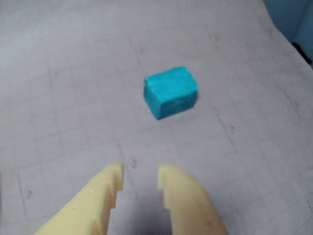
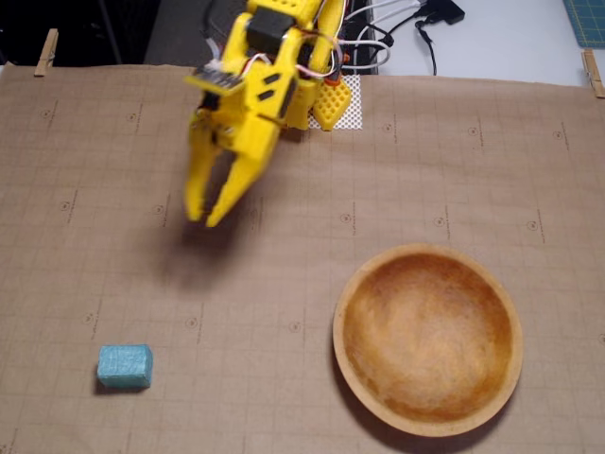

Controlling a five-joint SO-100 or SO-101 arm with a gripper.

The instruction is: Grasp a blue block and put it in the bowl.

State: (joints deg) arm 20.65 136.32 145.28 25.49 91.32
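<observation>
Our gripper [image 2: 200, 217] hangs empty, fingers slightly spread, well apart from the blue block [image 2: 125, 366] lying near-left in the fixed view. That narrow gap risks knocking it away from the bowl [image 2: 427, 421].

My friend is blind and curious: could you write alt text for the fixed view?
A yellow robot gripper, fingers slightly apart and empty, hangs above a brown gridded mat. A small blue block lies near the lower left, apart from it, and an empty wooden bowl sits at the lower right.
</observation>
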